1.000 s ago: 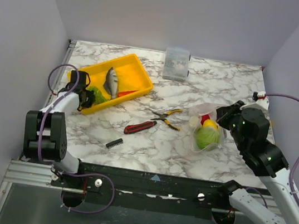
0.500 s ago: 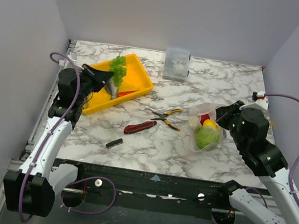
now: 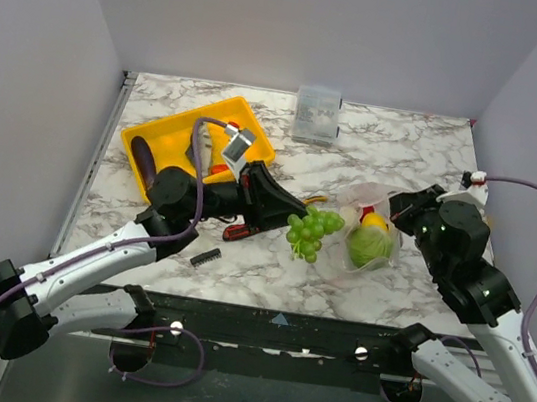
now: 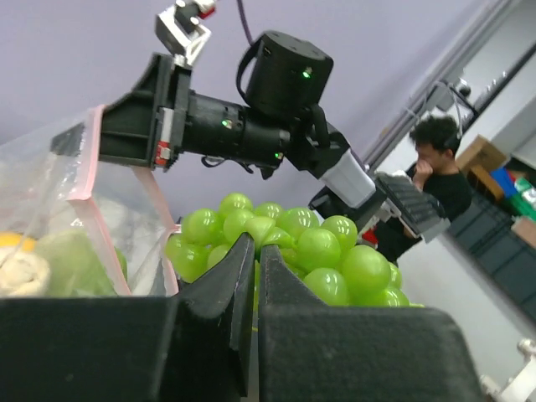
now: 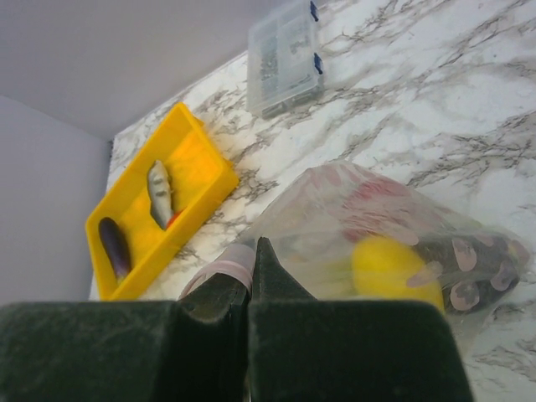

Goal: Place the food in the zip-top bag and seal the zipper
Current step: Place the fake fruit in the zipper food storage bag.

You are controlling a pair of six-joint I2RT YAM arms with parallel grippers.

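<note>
**A:** surface and room?
**B:** white marble-pattern table (image 3: pixel 407 151), grey veins. Plain pale lavender-grey walls (image 3: pixel 305 25) on three sides. The left wrist view looks past the rig into a wider room, with a person (image 4: pixel 431 180) in the background

**A:** what's on the table
**B:** yellow tray (image 3: pixel 163 128) back left, with the eggplant (image 3: pixel 143 160) and fish (image 5: pixel 159 191) in it. Clear box (image 3: pixel 317 114) at the back edge, about mid. Red-handled knife (image 3: pixel 236 232) near centre, mostly under the left arm

**A:** bag?
**B:** zip-top bag (image 3: pixel 365 197) sits on the table right of centre, mouth raised. Cabbage (image 3: pixel 371 245) and yellow fruit (image 5: pixel 389 268) are inside, plus something red I can't identify

**A:** pincers
**B:** right pincer (image 5: pixel 251 255) is clamped on the bag's mouth edge at the pink zipper (image 4: pixel 86 172), holding that side up. Left pincer (image 4: pixel 254 251) is closed on the green grapes (image 3: pixel 312 232). The bunch hangs off its tips above the table, just left of the bag mouth, not inside
</note>
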